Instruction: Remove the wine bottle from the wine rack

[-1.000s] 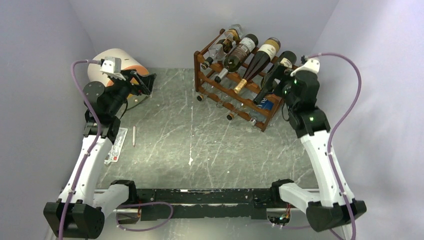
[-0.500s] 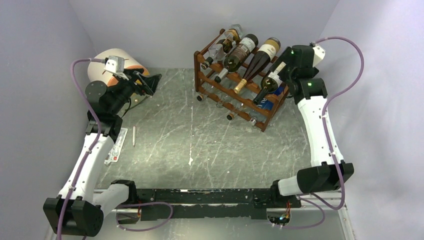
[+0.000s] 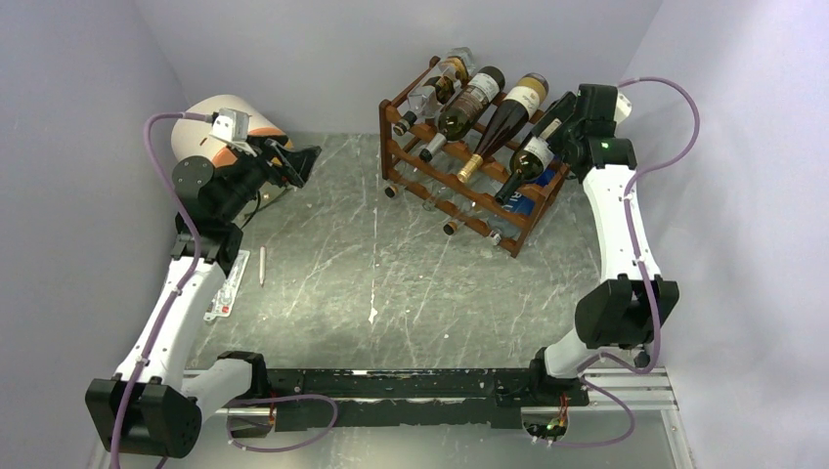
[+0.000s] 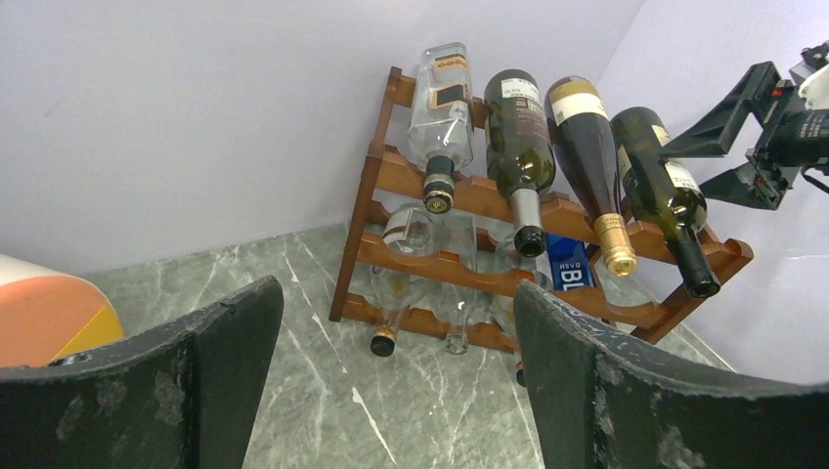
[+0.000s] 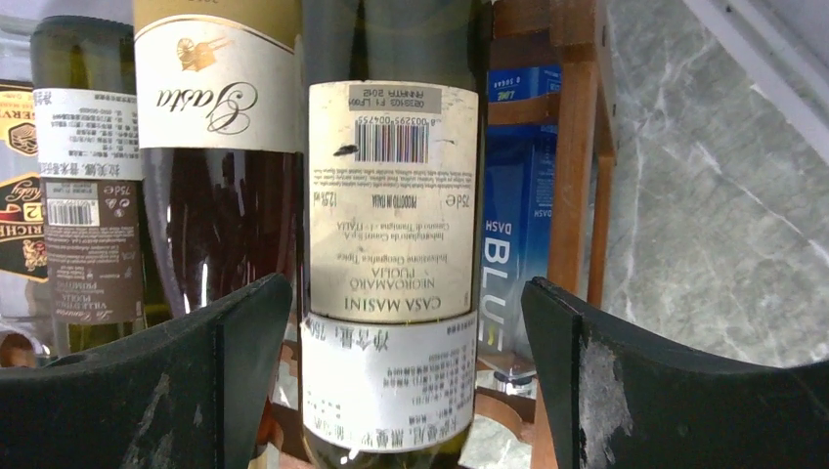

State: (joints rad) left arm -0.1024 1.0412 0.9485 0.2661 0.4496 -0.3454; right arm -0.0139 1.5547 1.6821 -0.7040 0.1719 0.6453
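1. While you scan the top view from its left side, the left gripper hangs just beside an orange-and-white drum. Its fingers are spread wide around nothing.
2. Your left wrist view adds the front of the wine rack. Clear bottles lie in its lower tiers, which the top view barely shows.
3. At the table's back right, the wine rack carries four bottles on top. The wine bottle is the rightmost, dark green, with its neck sloping forward.
4. At that bottle's body sits the right gripper. From above you cannot judge its gap.
5. Your right wrist view settles it: the gripper stands wide astride the labelled wine bottle. A gap shows on the right; contact on the left is unclear.
6. This view best reads the blue box beside the rack post.
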